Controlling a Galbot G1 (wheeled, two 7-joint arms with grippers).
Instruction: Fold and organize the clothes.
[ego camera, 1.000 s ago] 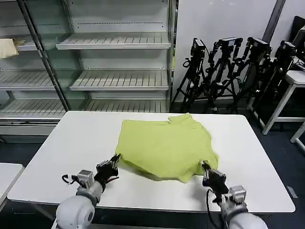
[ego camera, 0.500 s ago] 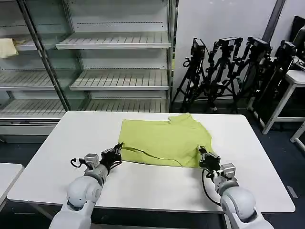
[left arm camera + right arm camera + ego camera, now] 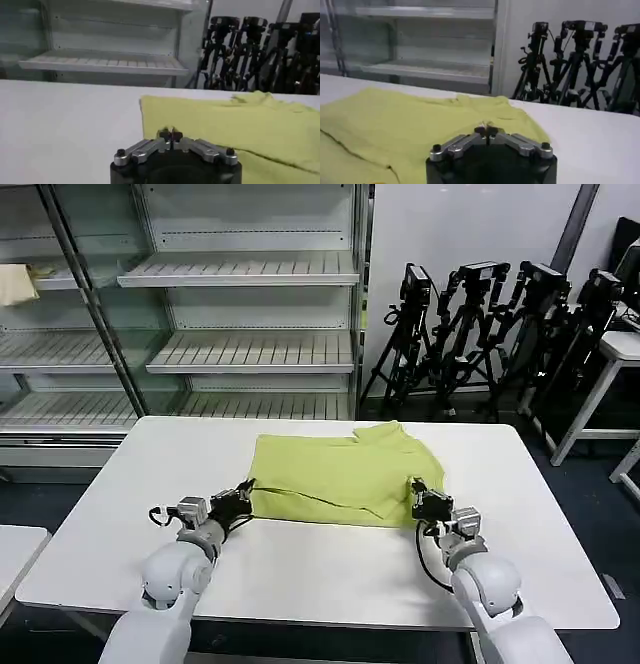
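The clothes are one lime short-sleeved shirt [image 3: 340, 474] lying on the white table [image 3: 140, 474], its near part doubled over itself, collar toward the right. My left gripper [image 3: 245, 496] is raised at the shirt's near left corner, fingers shut on the fabric edge. In the left wrist view the gripper [image 3: 170, 134] pinches the hem, with the shirt [image 3: 240, 125] spreading beyond it. My right gripper [image 3: 415, 496] is at the near right corner, also shut on fabric. In the right wrist view the gripper [image 3: 486, 131] rests over the shirt [image 3: 395, 120].
A glass-fronted shelving unit [image 3: 250, 314] stands behind the table, with a pale cream cloth [image 3: 15, 282] on a left shelf. Black tripods [image 3: 480, 324] crowd the back right. Another white table [image 3: 620, 354] is at the far right. Bare tabletop lies near me and on both sides.
Both grippers have moved away from me across the table, carrying the shirt's near edge over the rest. The shirt now looks shorter front to back.
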